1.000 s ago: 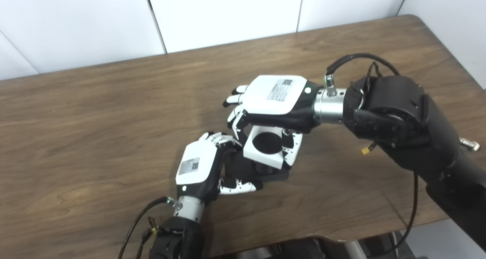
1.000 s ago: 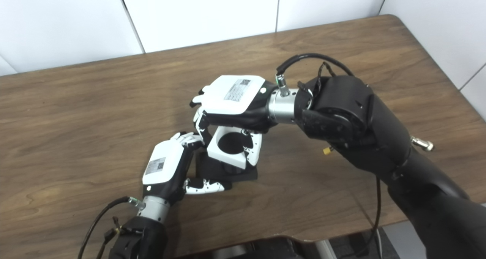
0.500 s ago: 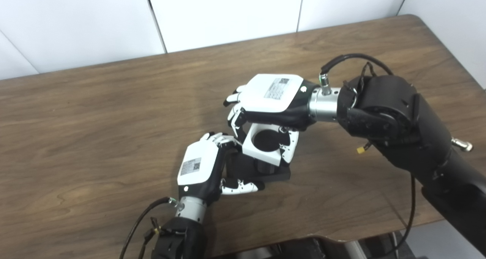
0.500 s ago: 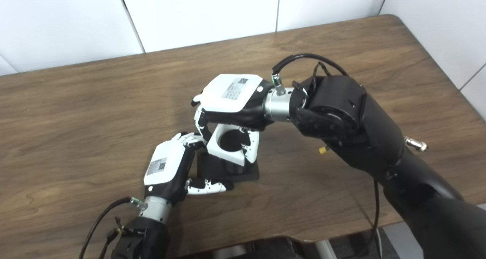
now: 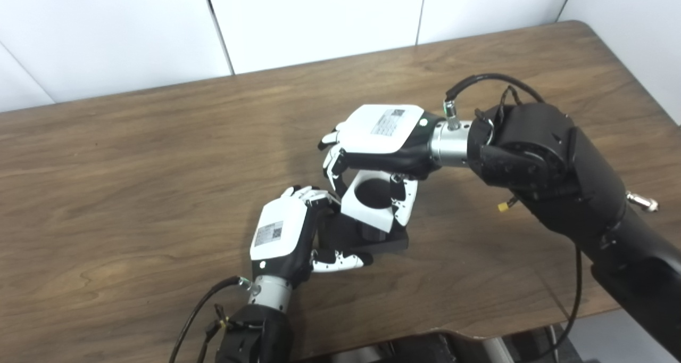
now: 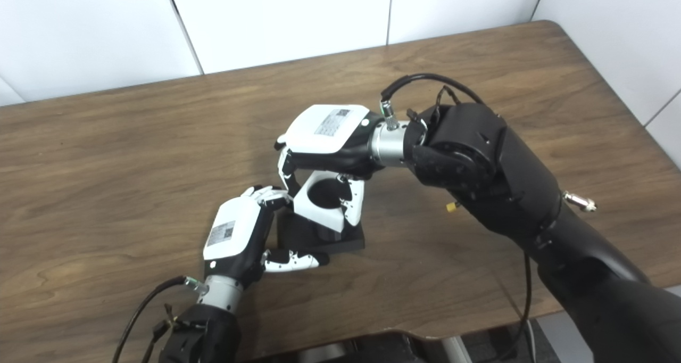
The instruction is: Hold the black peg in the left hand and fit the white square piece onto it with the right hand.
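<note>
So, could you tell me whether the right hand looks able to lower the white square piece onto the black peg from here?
Probably yes: the right hand holds the white square piece tilted over the black peg; its hole looks unobstructed.

Table (image 5: pixel 133 155): dark brown wood-grain top, running across the whole view, rounded far right corner, front edge showing at the bottom. Wall panels (image 5: pixel 314 17): plain white, standing behind the table, split by thin dark seams. Light: even, glaring softly off the tabletop. Grey floor (image 5: pixel 612 336) showing at lower right.
</note>
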